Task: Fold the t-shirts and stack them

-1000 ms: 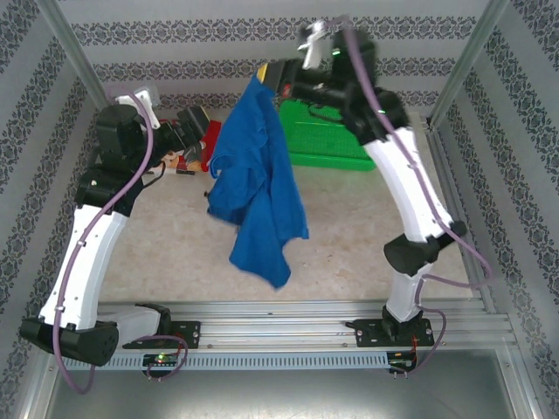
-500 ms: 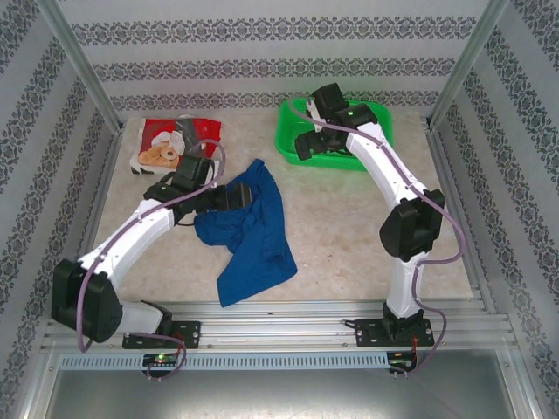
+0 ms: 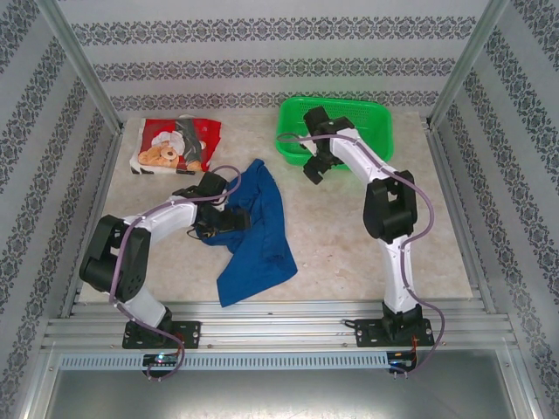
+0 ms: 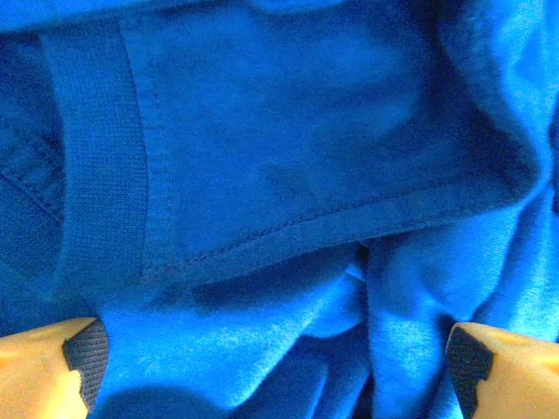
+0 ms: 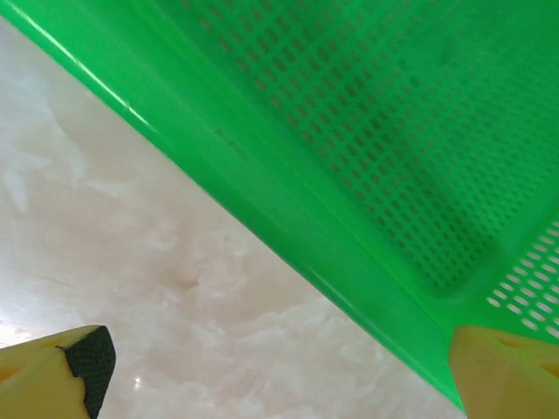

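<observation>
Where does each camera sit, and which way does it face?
Top external: above, behind the bases, looking down on the marble-look table; left arm and right arm show.
Left wrist: wrist-mounted, close over the crumpled royal-blue cloth t-shirt; open left pincer at the bottom corners.
Right wrist: wrist-mounted, facing the green mesh plastic basket and table; open right pincer likewise.
Shared: t-shirt, top and left wrist; basket, top and right wrist.

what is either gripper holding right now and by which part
Nothing is held. The left gripper is open over the blue t-shirt near its collar, not clamping it. The right gripper is open and empty at the rim of the green basket.
</observation>
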